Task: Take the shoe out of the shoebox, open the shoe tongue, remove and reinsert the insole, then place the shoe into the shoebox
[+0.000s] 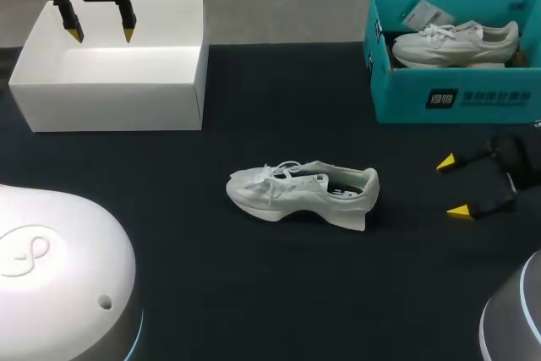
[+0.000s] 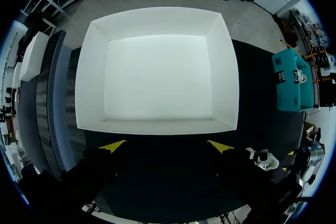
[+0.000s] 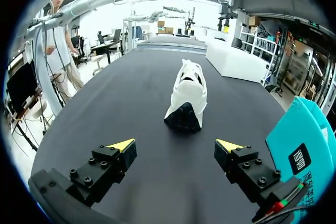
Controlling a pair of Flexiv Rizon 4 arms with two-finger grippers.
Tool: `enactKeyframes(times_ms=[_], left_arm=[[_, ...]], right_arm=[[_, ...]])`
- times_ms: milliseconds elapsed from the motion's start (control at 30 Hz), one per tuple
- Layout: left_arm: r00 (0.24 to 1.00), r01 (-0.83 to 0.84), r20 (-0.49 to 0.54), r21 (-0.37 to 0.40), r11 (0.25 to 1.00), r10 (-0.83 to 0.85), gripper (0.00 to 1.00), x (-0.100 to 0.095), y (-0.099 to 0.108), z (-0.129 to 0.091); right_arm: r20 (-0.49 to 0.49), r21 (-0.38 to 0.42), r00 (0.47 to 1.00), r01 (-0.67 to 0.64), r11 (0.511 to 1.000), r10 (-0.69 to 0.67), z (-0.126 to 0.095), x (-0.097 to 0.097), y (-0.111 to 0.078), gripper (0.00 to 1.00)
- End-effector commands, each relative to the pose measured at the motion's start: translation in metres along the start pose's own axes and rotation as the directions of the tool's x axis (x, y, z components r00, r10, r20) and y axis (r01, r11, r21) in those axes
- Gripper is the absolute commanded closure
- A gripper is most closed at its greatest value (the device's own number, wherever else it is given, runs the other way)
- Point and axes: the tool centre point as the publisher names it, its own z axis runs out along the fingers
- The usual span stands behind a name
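Note:
A white shoe (image 1: pixel 303 192) stands upright on its sole in the middle of the black table, toe to the left; in the right wrist view the shoe (image 3: pixel 187 97) sits well ahead of the fingers, heel toward them. My right gripper (image 1: pixel 451 186) (image 3: pixel 177 145) hovers open to the shoe's right, holding nothing. My left gripper (image 1: pixel 101 35) (image 2: pixel 166 146) hangs open above the empty white box (image 1: pixel 110 65) (image 2: pixel 157 74) at the back left. The teal shoebox (image 1: pixel 448 95) (image 3: pixel 299 145) stands at the back right with a second white shoe (image 1: pixel 456 42) inside.
The black tabletop (image 1: pixel 279 285) stretches between the two boxes. White rounded arm bases sit at the front left (image 1: pixel 59 276) and front right (image 1: pixel 516 310) corners.

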Motion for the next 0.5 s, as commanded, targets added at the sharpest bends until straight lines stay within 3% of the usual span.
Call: enactKeyframes(times_ms=[33, 500], left_arm=[[1.000, 0.000, 0.001, 0.000, 1.000, 0.000, 0.00, 0.000, 0.000, 0.000], [1.000, 0.000, 0.001, 0.000, 1.000, 0.000, 0.00, 0.000, 0.000, 0.000]], right_arm=[[0.021, -0.019, 1.000, 0.006, 1.000, -0.006, 0.001, -0.001, -0.010, 0.00], [0.036, -0.029, 0.999, -0.020, 0.999, 0.021, 0.001, 0.001, -0.037, 0.00]])
